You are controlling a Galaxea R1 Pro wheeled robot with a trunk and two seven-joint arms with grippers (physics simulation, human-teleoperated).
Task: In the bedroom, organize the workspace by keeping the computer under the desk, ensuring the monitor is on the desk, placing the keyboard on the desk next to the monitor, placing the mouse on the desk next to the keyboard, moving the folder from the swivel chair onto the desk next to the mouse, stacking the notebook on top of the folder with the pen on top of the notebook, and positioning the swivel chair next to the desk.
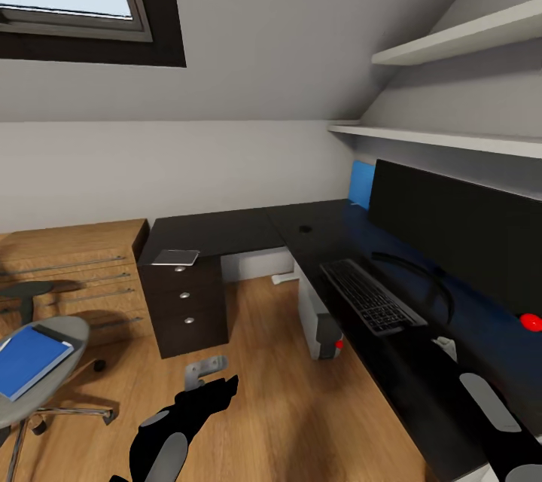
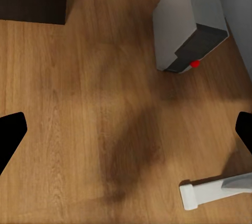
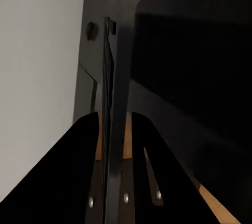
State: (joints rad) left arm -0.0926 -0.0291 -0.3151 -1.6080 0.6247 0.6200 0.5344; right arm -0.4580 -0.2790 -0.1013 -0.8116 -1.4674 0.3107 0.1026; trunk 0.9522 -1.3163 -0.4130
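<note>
In the head view, the glossy black L-shaped tabletop (image 1: 226, 230) is seen running along the wall and down the right side, with the wide black monitor (image 1: 459, 230) standing on it under two white shelves (image 1: 452, 137). The dark keyboard (image 1: 371, 295) is laid flat on the tabletop just in front of the monitor, and a thin grey notebook (image 1: 176, 257) is seen on the corner above the dark drawer unit (image 1: 187, 306). The white computer (image 1: 316, 316) is stood on the wood floor under the tabletop's edge. At the left, the blue folder (image 1: 30, 358) is carried on the seat of the swivel chair (image 1: 41, 392), well apart from the tabletop, beside a wooden dresser (image 1: 75, 271). The left pincer (image 1: 211, 393) is held low over the floor. In the left wrist view, the left pincer's black fingertips (image 2: 10, 135) are shown spread wide at the picture's edges, with the computer (image 2: 178, 30) standing on the floor (image 2: 94, 103) beyond. In the right wrist view, the right pincer (image 3: 113, 145) is shown with its two dark fingers apart, the keyboard (image 3: 108, 72) being seen edge-on beyond the gap between them.
</note>
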